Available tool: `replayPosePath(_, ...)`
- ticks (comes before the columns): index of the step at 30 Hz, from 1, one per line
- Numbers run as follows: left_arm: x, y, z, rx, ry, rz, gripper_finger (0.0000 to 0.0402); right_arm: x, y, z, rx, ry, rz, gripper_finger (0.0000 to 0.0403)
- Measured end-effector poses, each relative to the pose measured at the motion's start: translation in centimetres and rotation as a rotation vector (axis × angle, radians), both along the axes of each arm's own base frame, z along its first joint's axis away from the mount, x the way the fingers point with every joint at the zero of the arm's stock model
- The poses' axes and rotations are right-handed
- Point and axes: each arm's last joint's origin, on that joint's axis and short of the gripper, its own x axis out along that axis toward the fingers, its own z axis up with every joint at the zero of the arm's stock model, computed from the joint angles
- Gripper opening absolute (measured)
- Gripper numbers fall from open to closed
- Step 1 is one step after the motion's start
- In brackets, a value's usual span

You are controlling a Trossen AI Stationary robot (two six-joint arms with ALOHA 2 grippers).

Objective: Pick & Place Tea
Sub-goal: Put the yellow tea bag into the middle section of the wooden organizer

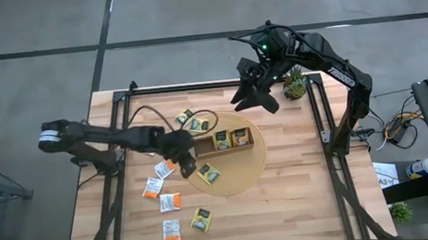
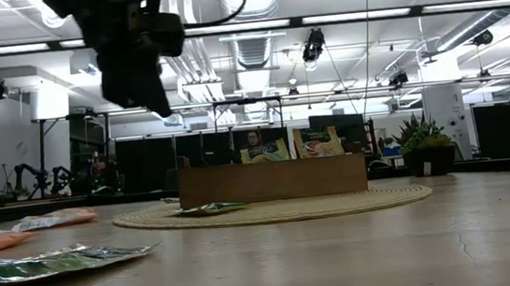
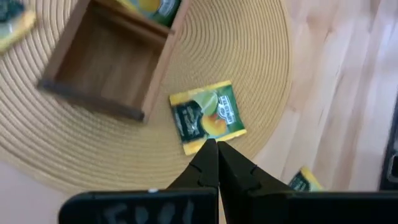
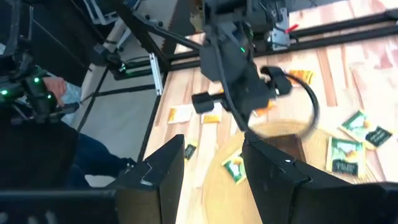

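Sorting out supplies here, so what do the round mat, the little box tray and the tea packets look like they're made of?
The round mat looks like woven straw or rope: coiled tan ridges. The tray looks like matte brown wood with visible grain. The tea packet looks like printed paper; one nearer the low camera shines like foil.

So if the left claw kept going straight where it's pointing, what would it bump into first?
Most likely the yellow-green tea sachet lying flat on the round woven mat. The shut left gripper points at its near edge, though how high it hangs above is unclear.
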Motion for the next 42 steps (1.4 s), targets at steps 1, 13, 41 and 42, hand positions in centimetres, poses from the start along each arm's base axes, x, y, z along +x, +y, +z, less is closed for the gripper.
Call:
replayPosePath(1, -0.3, -0.2, -0.2, -0.014, -0.007, 0.025, 0.0000, -0.1, 0.0, 0.0, 0.001, 0.013, -0.005, 0.0160)
replayPosePath(13, 0.1, -1.2, -0.1, -0.066, -0.092, 0.086, 0.0005, -4.1, 1.5, 1.5, -0.166, 0.043, -0.041, 0.0156)
replayPosePath(41, 0.6, -1.1, 1.2, -0.088, -0.148, 0.153, 0.0176, -11.7, 3.9, -7.1, -0.129, -0.061, -0.180, 0.0122)
replayPosePath(42, 0.6, -1.2, 1.2, -0.092, -0.147, 0.141, 0.0176, -12.0, 4.0, -7.6, -0.117, -0.070, -0.190, 0.0123)
